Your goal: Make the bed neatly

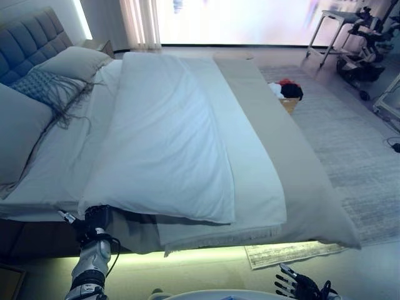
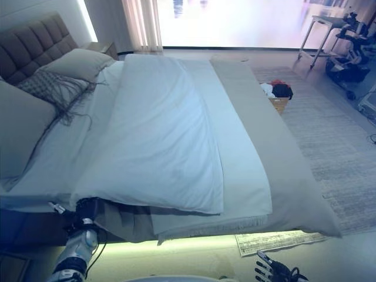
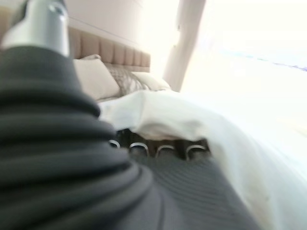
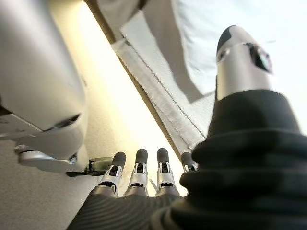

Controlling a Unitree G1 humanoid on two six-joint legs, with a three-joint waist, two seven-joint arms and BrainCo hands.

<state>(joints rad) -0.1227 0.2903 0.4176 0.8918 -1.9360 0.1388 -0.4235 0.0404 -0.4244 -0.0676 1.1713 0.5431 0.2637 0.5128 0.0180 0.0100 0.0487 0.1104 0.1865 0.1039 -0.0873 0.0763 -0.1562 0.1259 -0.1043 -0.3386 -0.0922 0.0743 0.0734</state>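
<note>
A white duvet [image 1: 162, 137] lies folded lengthwise along the middle of the bed, over a pale sheet layer [image 1: 256, 181] and a grey blanket [image 1: 300, 175] that hangs off the right side. My left hand [image 1: 95, 219] is at the bed's near left edge, right under the duvet's near corner; in the left wrist view [image 3: 96, 182] it reaches in under the white duvet edge [image 3: 163, 120]. My right hand [image 1: 299, 286] is held well above the floor beside the bed, open and empty; the right wrist view [image 4: 139, 177] shows it near the pale layer's fringe [image 4: 158, 100].
Pillows [image 1: 75, 62] and a fringed patterned cushion [image 1: 47, 87] lie by the grey headboard [image 1: 28, 40]. A basket of clothes [image 1: 287, 94] stands on the rug [image 1: 356, 144] right of the bed. A metal table [image 1: 337, 25] and equipment stand at the far right.
</note>
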